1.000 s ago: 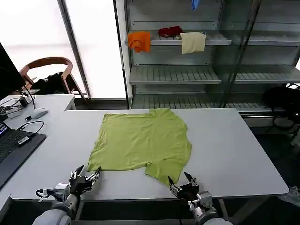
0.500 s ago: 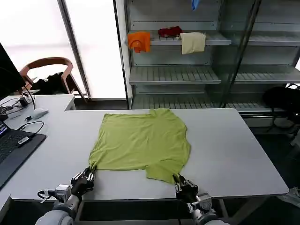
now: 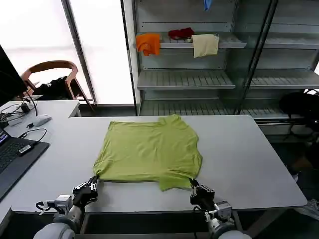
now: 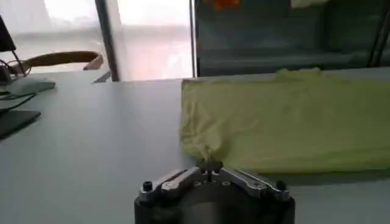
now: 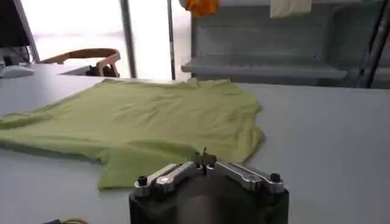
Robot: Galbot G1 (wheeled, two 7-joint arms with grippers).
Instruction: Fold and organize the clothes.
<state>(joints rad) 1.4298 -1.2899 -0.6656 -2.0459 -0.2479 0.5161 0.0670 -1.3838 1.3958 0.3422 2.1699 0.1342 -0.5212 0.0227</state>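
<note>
The lime-green short-sleeved T-shirt of soft fabric [image 3: 149,152] lies spread flat on the pale grey table [image 3: 249,159], a little to my left of its middle; its collar points to my right, and its hem runs along the left side, so its long axis goes from left to right, though the cloth is nearly as wide as it is long; one sleeve sticks out toward me at the near right.

My left gripper [image 3: 88,189] sits at the near left corner of the hem; in the left wrist view its fingers [image 4: 183,178] are drawn together, with a puckered tuft of the cloth rising right at their tips, so I judge I have that corner pinched; my right gripper [image 3: 198,190] is at the near right corner, beside the sleeve, fingers [image 5: 244,173] likewise closed and the edge of the cloth meeting them, which I take for a grip, less surely.

The shirt lies wholly ahead of both grippers; each arm has its own corner, neither nearer than the other; any fold, I judge, must carry the near side edge forward, across the long axis, toward the far side edge.
</note>
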